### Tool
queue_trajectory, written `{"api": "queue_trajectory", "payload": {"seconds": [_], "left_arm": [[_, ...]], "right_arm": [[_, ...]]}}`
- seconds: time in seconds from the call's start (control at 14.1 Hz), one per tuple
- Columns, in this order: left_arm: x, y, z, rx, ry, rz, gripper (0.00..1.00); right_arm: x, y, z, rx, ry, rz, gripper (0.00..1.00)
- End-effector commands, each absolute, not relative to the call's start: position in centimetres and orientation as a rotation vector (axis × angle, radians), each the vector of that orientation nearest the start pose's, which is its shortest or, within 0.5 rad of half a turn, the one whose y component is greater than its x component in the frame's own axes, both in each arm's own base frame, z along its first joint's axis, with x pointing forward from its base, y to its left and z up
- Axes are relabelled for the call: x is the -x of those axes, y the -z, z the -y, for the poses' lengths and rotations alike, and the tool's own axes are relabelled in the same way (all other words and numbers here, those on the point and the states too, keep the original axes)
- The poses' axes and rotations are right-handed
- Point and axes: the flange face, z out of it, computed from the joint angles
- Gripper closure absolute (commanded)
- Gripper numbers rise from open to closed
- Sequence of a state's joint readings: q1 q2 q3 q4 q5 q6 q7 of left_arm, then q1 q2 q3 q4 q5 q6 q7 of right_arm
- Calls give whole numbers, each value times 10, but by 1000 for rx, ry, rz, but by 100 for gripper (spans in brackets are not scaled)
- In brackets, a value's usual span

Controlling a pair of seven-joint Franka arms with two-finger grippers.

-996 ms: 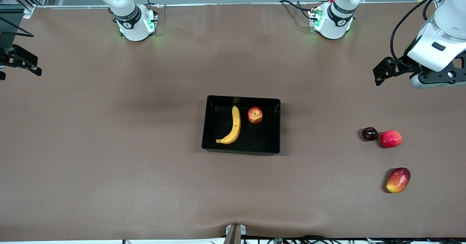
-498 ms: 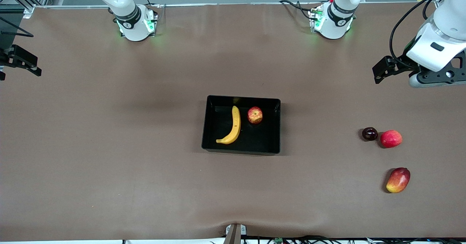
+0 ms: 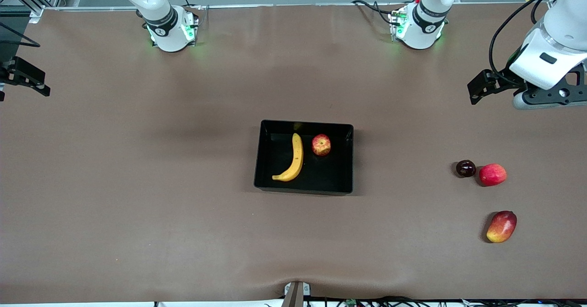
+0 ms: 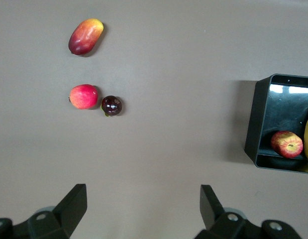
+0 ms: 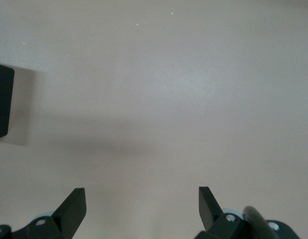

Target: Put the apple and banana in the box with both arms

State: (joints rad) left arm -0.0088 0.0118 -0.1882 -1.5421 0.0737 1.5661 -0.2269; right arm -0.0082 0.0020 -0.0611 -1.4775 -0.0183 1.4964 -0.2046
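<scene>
You see the banana (image 3: pixel 292 159) and apple (image 3: pixel 321 145) lying in the box (image 3: pixel 348 160), while the left gripper (image 4: pixel 143 209) has barely moved and the right gripper (image 5: pixel 142 208) hangs wide, both spread empty, so treat placement as complete

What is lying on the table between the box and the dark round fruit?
Nothing: between the box and the dark round fruit there is only bare brown table. The front and left wrist views both show this.
</scene>
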Motion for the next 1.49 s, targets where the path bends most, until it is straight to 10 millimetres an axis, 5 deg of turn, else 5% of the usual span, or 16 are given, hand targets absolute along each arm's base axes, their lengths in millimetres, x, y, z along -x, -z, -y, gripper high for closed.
{"api": "queue_trajectory", "payload": {"seconds": [0.0,1.21,1.42], "left_arm": [[-542,-642,102,3096,39,33,0],[-534,-649,84,3121,-23,-75,0],[-534,-651,83,3120,-23,-77,0]], "right_arm": [[-547,-666,43,3160,56,196,0],[-546,-664,47,3104,51,162,0],[-544,-660,62,3065,38,109,0]]}}
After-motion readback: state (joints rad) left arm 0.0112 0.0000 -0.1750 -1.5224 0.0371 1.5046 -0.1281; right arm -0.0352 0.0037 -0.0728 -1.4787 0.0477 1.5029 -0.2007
